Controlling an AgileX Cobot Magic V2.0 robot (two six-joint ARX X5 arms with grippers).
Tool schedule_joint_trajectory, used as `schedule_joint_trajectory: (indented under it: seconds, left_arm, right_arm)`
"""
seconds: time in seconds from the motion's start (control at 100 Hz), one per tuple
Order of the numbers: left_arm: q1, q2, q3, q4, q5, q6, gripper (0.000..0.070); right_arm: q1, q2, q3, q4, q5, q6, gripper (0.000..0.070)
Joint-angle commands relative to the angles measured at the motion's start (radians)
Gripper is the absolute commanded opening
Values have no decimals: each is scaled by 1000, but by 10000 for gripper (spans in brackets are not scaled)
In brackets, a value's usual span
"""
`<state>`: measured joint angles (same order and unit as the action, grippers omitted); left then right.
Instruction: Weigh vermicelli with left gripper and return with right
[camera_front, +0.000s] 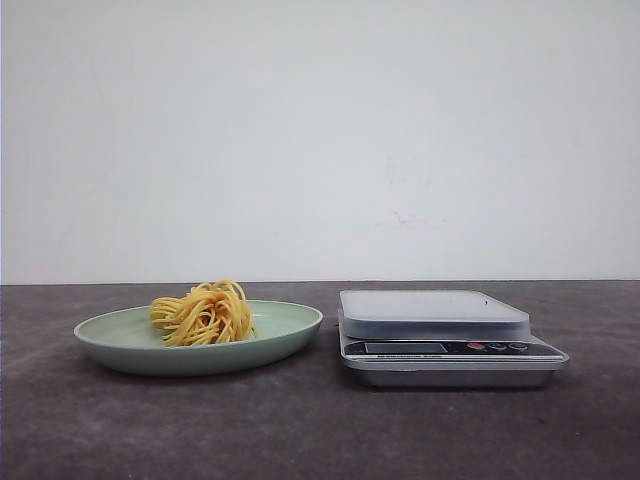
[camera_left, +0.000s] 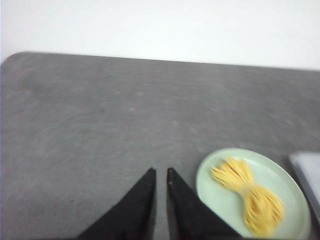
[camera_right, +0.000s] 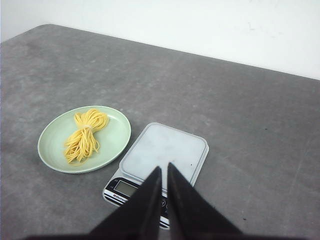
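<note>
On my front camera I see the vermicelli (camera_front: 203, 313) sitting as a loose yellow nest on a pale green plate (camera_front: 290, 335), near the plate's middle. The plate rests on the dark grey table (camera_front: 300, 430), on the left half of the view. Just beside it to the right sits a kitchen scale (camera_front: 445, 335) with a pale flat platform and a dark front strip carrying a display and small buttons. Plate and scale are close, but I cannot tell whether their edges touch. A plain white wall (camera_front: 320, 130) stands behind the table. Neither arm shows in this view.

From my left wrist camera, which is a bit blurred, the left gripper (camera_left: 161, 172) hangs above bare table with its two black fingers nearly together, only a thin slit between the tips, holding nothing. The plate (camera_left: 210, 175) with the noodles (camera_left: 247, 197) lies just beside the fingers, and a corner of the scale (camera_left: 307, 172) shows beyond the plate.

From my right wrist camera, the right gripper (camera_right: 164, 169) is likewise drawn narrow and carrying nothing, its tips hanging over the front part of the scale (camera_right: 165, 150). The noodles (camera_right: 85, 135) lie stretched across the plate (camera_right: 55, 135), next to the scale.
</note>
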<state>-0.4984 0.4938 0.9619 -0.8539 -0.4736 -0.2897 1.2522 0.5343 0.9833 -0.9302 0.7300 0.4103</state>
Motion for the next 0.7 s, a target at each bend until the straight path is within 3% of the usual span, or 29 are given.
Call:
schedule_joint_trajectory:
  seconds: [0.0, 0.12, 0.22, 0.37, 0.51, 0.69]
  left_arm:
    - [139, -24, -66, 98, 103, 47, 0]
    - [290, -123, -254, 280, 243, 127, 0]
    - [356, -218, -433, 424, 285, 173, 0]
    - [423, -356, -690, 611, 353, 176, 0]
    - [447, -441, -833, 676, 422, 170, 0]
    - [455, -472, -888, 679, 429, 173, 0]
  right_arm:
    - [15, 5, 10, 10, 4, 8, 10]
    - [15, 5, 10, 10, 4, 8, 10]
    - [15, 5, 10, 10, 4, 8, 10]
    - [15, 5, 10, 10, 4, 8, 10]
    - [15, 5, 10, 10, 4, 8, 10]
    - [15, 5, 10, 10, 4, 8, 10]
